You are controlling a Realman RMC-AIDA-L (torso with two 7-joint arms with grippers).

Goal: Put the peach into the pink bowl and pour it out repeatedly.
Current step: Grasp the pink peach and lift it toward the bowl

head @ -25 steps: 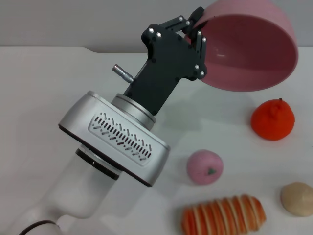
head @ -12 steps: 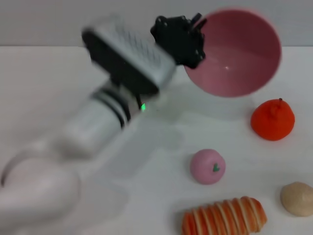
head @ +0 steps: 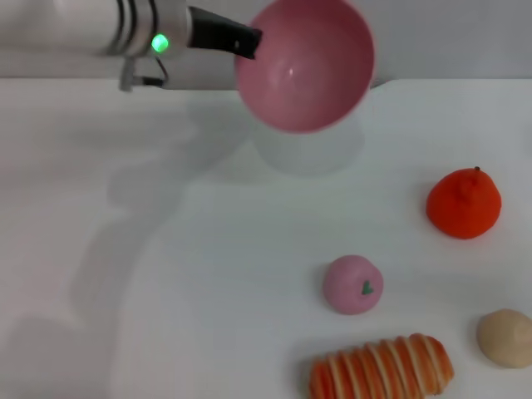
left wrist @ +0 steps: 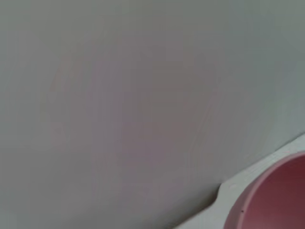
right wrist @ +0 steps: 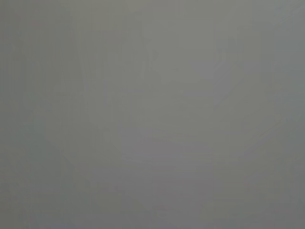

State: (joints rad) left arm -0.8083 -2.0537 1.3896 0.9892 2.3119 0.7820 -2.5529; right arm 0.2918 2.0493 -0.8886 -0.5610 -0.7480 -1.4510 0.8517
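The pink bowl [head: 303,66] hangs in the air above the far middle of the white table, tipped so its empty inside faces me. My left gripper [head: 252,41] is shut on the bowl's left rim, and its arm reaches in from the upper left. A slice of the bowl's rim [left wrist: 271,200] also shows in the left wrist view. The peach [head: 352,283], pale pink with a small green leaf mark, lies on the table in front of the bowl and to its right, apart from it. My right gripper is out of view.
A bright orange fruit [head: 464,204] sits at the right. A beige round lump [head: 504,337] lies at the near right edge. An orange-and-white striped oblong item [head: 382,367] lies at the near edge, just in front of the peach.
My left arm has swung down and to the left, carrying the bowl leftward and turning its opening toward me. The peach has stayed on the table.
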